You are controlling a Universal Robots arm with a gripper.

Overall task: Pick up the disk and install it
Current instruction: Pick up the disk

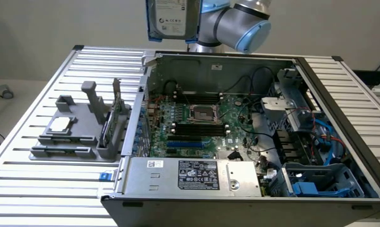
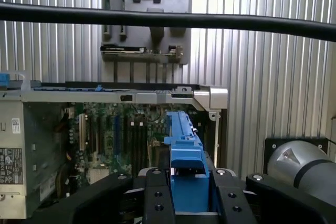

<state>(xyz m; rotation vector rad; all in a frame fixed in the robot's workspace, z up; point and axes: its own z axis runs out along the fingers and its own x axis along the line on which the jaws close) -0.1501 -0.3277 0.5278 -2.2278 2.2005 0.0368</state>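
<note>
Up high in the exterior view, the disk (image 1: 172,18) hangs upright at the end of the arm (image 1: 237,23) — label toward the camera, above the far wall of the open case (image 1: 177,215) and well clear of the board (image 1: 202,118) inside. On the table (image 1: 26,189), at the exterior view's left, a grey holder (image 1: 51,153) carries a chip (image 1: 59,124).

From the wrist view, the gripper (image 2: 189,195) is clamped on the disk — black fingers (image 2: 157,195) press its blue rail from both sides. Beyond the rail lie the case and the holder, with a black cable (image 2: 168,19) crossing in front.
</note>
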